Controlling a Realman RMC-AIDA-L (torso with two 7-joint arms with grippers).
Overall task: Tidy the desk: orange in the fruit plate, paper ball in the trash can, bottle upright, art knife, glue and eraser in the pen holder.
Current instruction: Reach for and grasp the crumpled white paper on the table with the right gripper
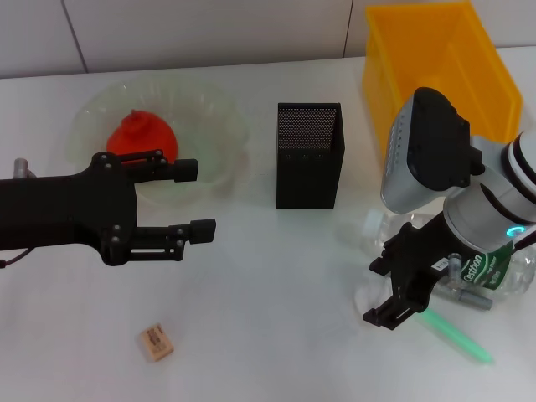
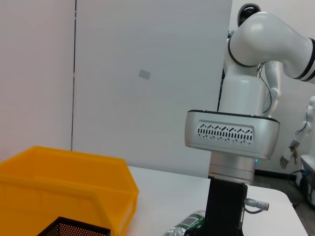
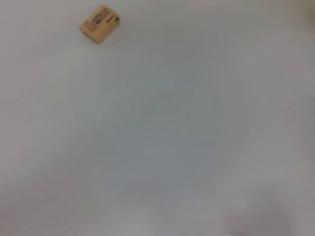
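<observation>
Two hands share our worktop [image 1: 276, 285]: the left hand [image 1: 197, 199] hangs open beside the fruit plate [image 1: 219, 117], where the orange [image 1: 139, 134] sits, while the right hand [image 1: 394, 306], apparently empty, hovers over the paper ball beside the lying bottle [image 1: 494, 270]; the eraser [image 1: 157, 342] waits apart.

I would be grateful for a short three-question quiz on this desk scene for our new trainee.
1. True or false: the orange lies in the fruit plate.
2. Which hand is nearer the eraser: A) left hand, B) right hand?
3. Fill in: the bottle lies on its ____ under the right arm.

Key: 1 true. 2 A. 3 side.
</observation>
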